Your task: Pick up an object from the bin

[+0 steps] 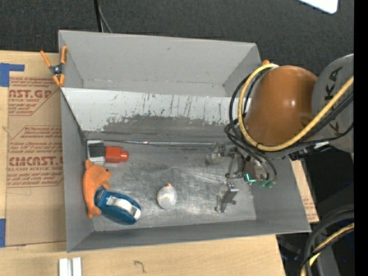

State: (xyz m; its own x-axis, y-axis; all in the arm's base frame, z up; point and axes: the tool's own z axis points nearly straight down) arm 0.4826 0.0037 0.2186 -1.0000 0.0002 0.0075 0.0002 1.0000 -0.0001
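Robot's small metal pincer [229, 197] hangs low over the right part of the floor of the big grey metal bin [155, 56]. I cannot tell if the pincer is wide or narrow, and I see nothing held in it. Under it the floor is bare and scratched. Above the pincer sits the round orange-brown cover [282, 105] on the robot's wrist, with black and yellow cables looped around it.

4 things lie in the bin, all to the left of the pincer. The nearest 1 is a small white round lump with a reddish tip [167, 196], near the front wall and apart from the pincer. Farther left, in the front left corner, lies a blue and white tape holder [118, 207]. A soft orange toy [94, 186] lies touching it, by the left wall. Just behind the toy lies a short white tube with a red cap [108, 153].
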